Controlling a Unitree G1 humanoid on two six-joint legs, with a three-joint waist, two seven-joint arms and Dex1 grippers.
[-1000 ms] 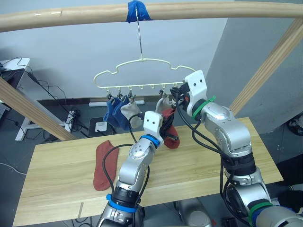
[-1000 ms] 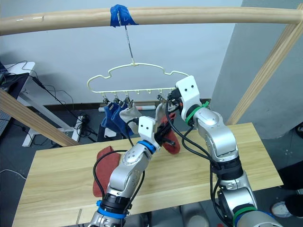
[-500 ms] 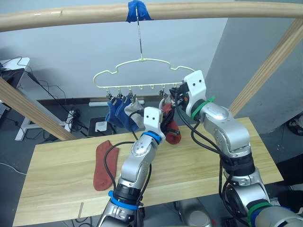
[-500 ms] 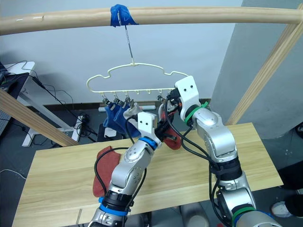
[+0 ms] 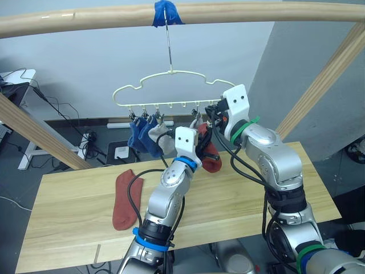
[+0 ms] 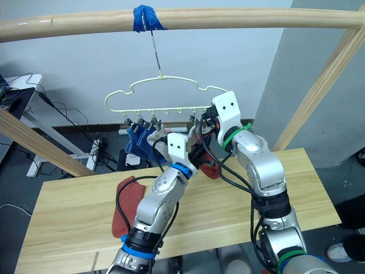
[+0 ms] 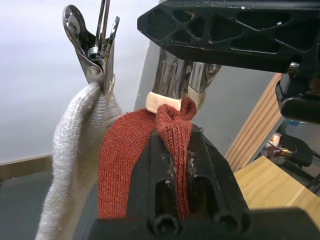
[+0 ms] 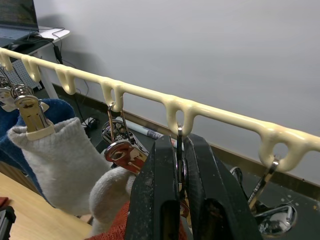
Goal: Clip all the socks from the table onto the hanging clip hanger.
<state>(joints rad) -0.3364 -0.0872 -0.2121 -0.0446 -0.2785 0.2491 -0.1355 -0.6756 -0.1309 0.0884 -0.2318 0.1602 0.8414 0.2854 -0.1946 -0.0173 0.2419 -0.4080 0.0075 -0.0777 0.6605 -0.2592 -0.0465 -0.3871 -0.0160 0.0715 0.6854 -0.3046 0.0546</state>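
The pale yellow clip hanger (image 5: 171, 85) hangs by its hook from the pole. Two blue socks (image 5: 140, 137) and two light grey socks (image 5: 163, 141) are clipped on it. My left gripper (image 7: 172, 140) is shut on a rust-red sock (image 7: 127, 160), with the cuff bunched up against the mouth of a metal clip (image 7: 172, 85). My right gripper (image 8: 177, 165) is shut on that clip's wire just under the hanger bar (image 8: 200, 107). A second rust-red sock (image 5: 125, 197) lies flat on the left of the table (image 5: 245, 197).
A thick wooden pole with blue tape (image 5: 165, 12) runs overhead. Slanted wooden posts stand at the left (image 5: 40, 134) and right (image 5: 319, 85). Cables and a power strip (image 5: 85, 142) lie on the floor behind the table.
My left gripper has risen with the rust-red sock, bringing its cuff from below the hanger up to the clip. The right gripper has stayed at the clip.
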